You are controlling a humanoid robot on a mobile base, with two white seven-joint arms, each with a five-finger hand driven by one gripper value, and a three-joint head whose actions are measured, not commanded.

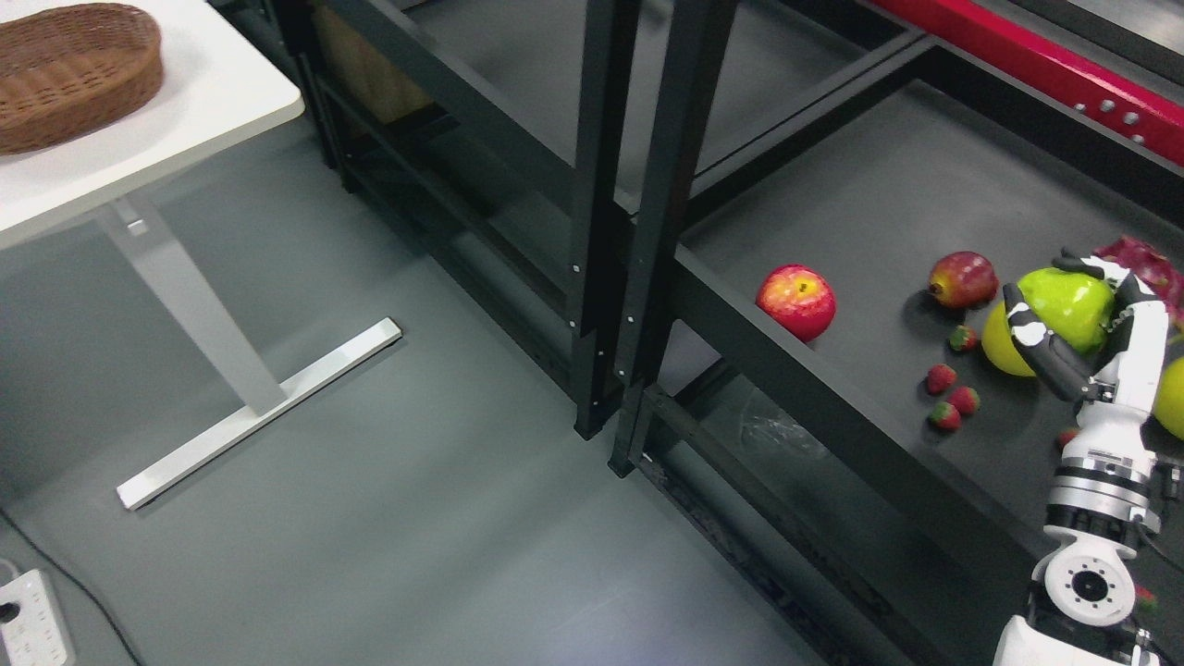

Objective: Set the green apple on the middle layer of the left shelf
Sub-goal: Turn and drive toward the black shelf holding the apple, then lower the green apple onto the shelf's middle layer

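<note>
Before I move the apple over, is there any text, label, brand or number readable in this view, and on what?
None can be read. The right hand, the green apple it grasps, the shelf frame, the red beam, the wicker basket and the power strip show no legible print.

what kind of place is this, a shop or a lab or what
Most likely a robotics lab or test room, not a shop: bare black metal shelving holding loose fruit such as a red apple, a white desk with a wicker basket, and a power strip on the grey floor.
</note>
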